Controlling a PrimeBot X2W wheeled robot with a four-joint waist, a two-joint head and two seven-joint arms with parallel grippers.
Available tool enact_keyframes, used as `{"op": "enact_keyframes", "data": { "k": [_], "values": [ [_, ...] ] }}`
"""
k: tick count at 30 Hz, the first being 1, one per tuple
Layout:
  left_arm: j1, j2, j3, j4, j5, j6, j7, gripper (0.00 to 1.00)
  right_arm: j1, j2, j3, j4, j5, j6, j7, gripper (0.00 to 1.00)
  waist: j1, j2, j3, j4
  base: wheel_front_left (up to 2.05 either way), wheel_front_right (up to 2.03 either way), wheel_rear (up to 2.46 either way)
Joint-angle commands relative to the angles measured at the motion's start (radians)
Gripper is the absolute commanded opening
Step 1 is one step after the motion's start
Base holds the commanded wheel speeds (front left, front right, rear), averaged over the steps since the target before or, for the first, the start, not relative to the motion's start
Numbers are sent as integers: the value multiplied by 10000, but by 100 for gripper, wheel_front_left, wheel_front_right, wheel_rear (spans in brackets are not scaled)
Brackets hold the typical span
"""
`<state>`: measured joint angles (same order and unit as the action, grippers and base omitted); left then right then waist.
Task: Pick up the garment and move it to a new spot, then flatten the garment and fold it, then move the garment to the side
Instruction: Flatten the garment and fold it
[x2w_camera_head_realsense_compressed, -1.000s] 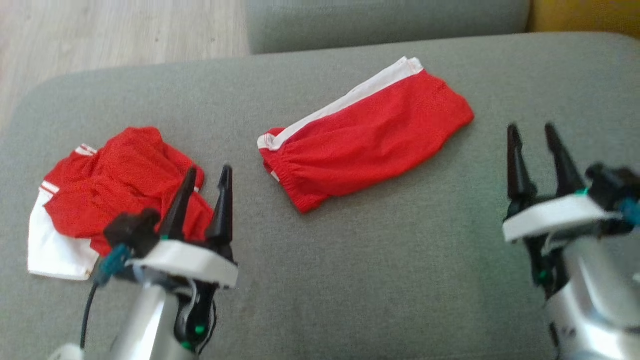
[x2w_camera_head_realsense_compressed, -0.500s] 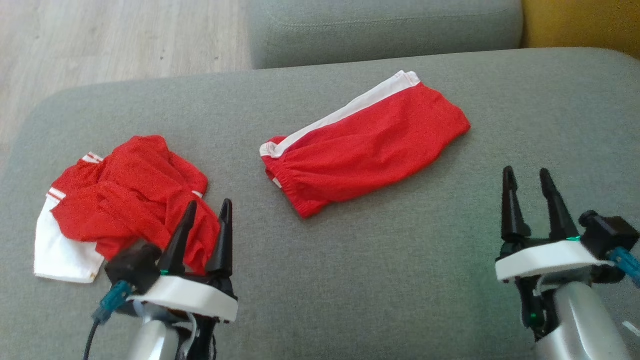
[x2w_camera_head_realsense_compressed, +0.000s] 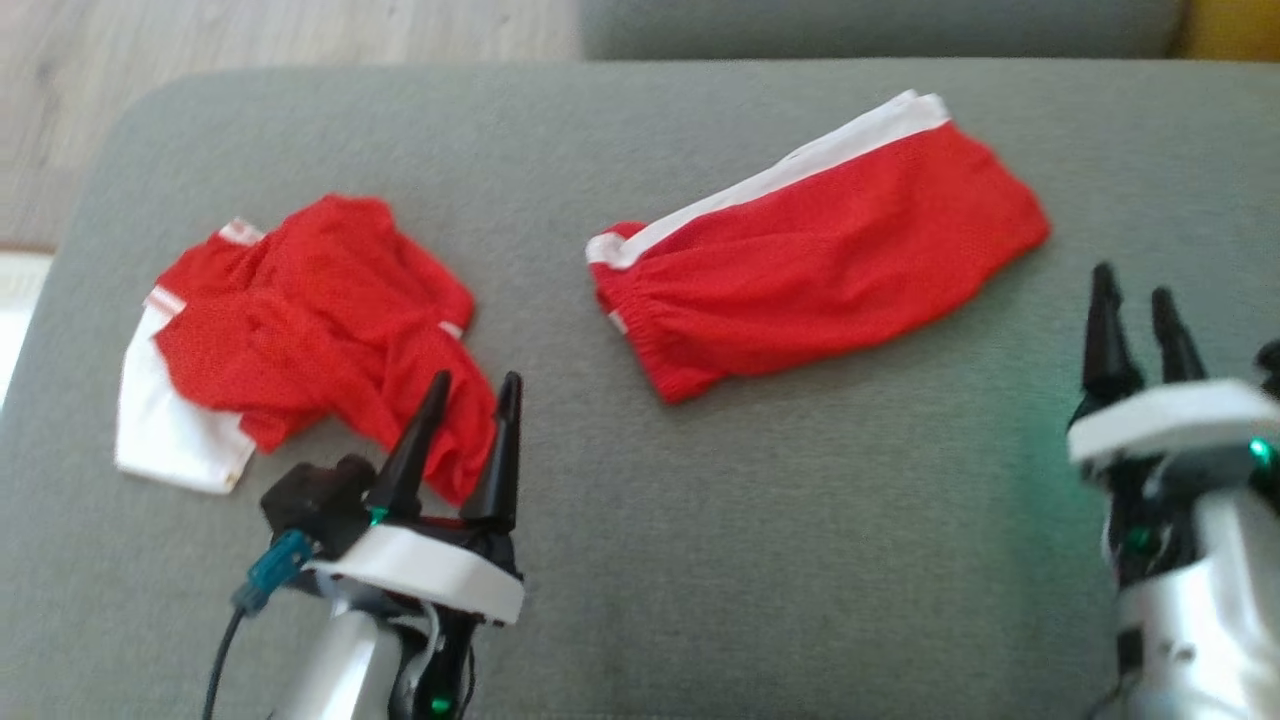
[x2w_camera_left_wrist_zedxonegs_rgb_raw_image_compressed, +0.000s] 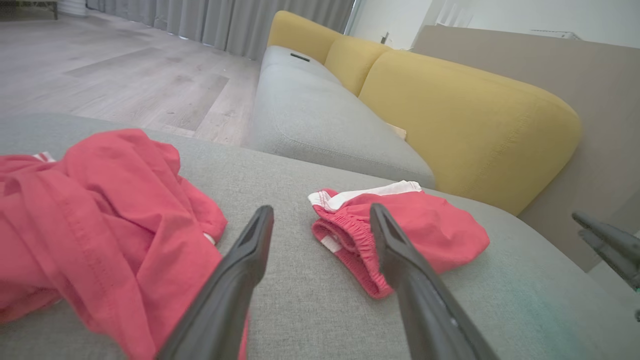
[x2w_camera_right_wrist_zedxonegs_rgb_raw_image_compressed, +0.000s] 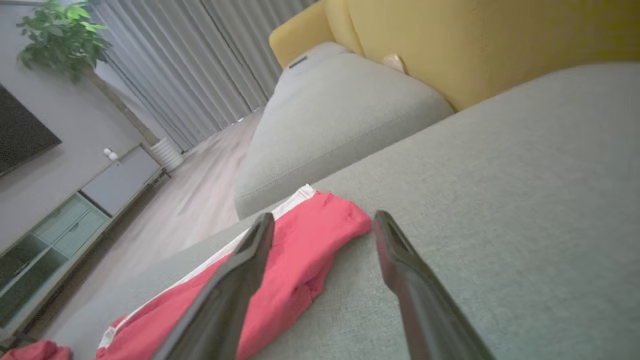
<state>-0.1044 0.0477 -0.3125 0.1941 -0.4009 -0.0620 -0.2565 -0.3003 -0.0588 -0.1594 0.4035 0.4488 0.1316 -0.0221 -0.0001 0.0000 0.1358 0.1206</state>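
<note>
Grey sofa cushion (x2w_camera_head_realsense_compressed: 700, 520) is being surveyed, pick-up seemingly being readied: the crumpled red garment (x2w_camera_head_realsense_compressed: 310, 300) is lying left, just ahead of the left gripper (x2w_camera_head_realsense_compressed: 476, 377), fingers being held wide and empty on it and the right gripper (x2w_camera_head_realsense_compressed: 1131, 280), so a forward reach and pinch is being called for.

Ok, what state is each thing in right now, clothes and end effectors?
Crumpled garment: bunched up, not flattened or folded.
Shorts: folded, lying flat, nothing holding them.
Left end effector: open, empty, next to the crumpled garment.
Right end effector: open, empty, off to the side of the shorts.
</note>
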Motion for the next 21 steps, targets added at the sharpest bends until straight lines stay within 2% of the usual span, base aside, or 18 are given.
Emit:
{"op": "enact_keyframes", "data": {
  "k": [1, 6, 10, 21],
  "values": [
    [-501, 27, 201, -337, -109, 27, -53, 100, -694, 57, -16, -102, 303, -9, 326, 100, 1, 0, 373, 408, 0, 0, 0],
    [-767, 26, -74, -326, -311, 86, -53, 100, -1813, 77, -1143, 1053, 1213, -9, 1753, 100, 1, 0, 790, 963, 0, 0, 0],
    [-980, 26, -257, -348, -466, 111, -53, 100, -2727, 82, -2083, 2187, 1291, -9, 2633, 100, 1, 0, 1103, 1364, 0, 0, 0],
    [-1501, 26, -762, -461, -962, 307, -53, 100, -4392, -331, -3925, 4059, -164, -9, 3557, 100, 1, 0, 1783, 2463, 0, 0, 0]
  ]
}}
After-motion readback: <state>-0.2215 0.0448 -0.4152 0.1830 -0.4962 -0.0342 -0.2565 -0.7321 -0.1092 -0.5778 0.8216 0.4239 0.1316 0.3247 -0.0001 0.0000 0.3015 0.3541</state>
